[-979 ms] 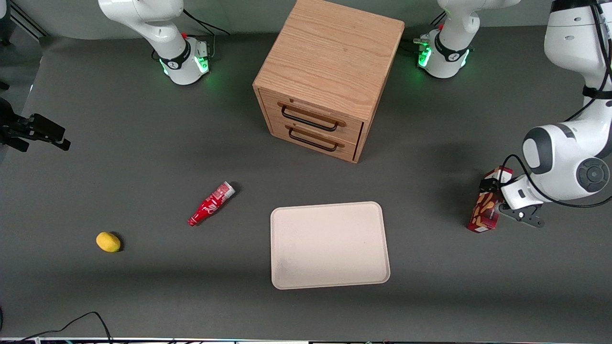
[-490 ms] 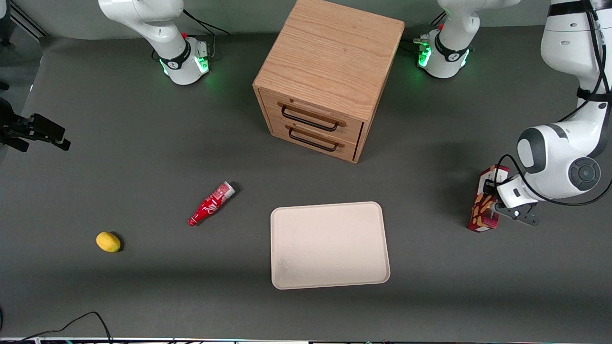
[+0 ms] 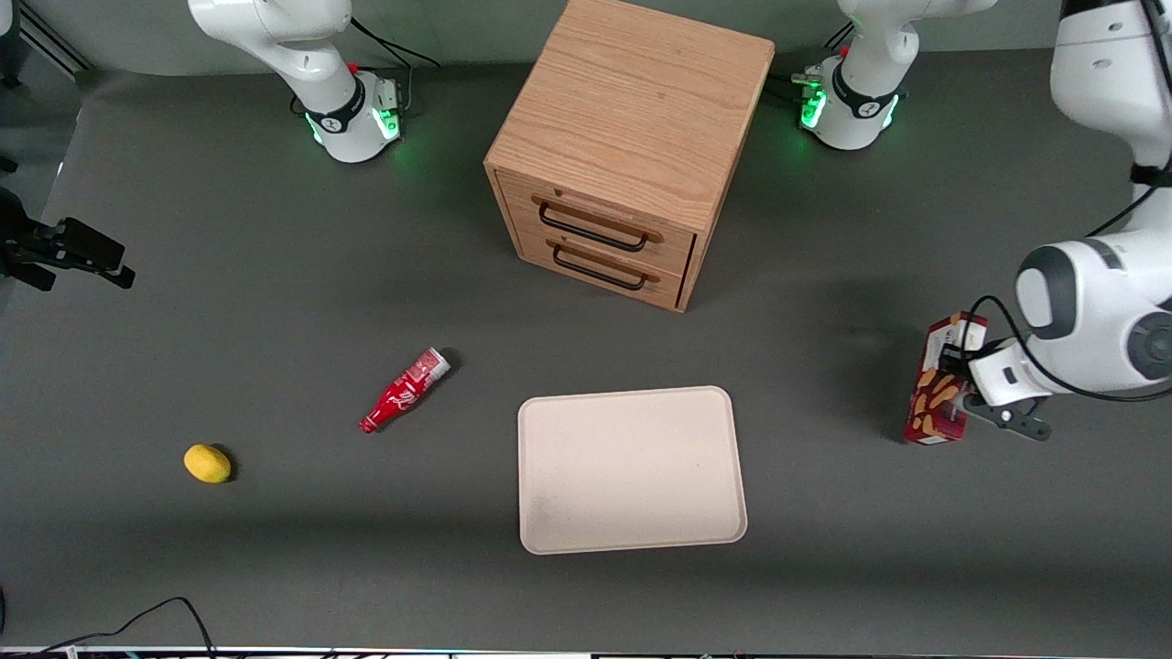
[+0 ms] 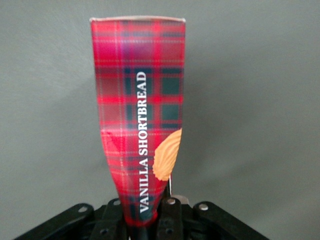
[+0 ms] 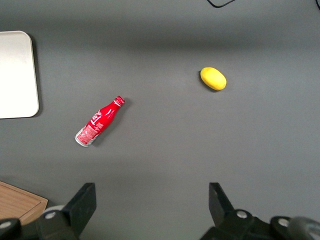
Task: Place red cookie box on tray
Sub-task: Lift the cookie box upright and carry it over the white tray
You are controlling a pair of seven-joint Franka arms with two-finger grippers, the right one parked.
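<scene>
Red cookie box (image 4: 141, 120) — in gripper (image 4: 150, 220) grasp

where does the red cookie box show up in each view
Front view: the red cookie box is at the working arm's end of the table, held by the gripper, well off the tray.
Left wrist view: the box fills the middle, its end between the fingers.
Right wrist view: not in it; a tray corner shows.
Shared landmark: the grey table.

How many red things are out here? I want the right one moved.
2: the cookie box in the gripper at the working arm's end; the bottle beside the tray.
</scene>
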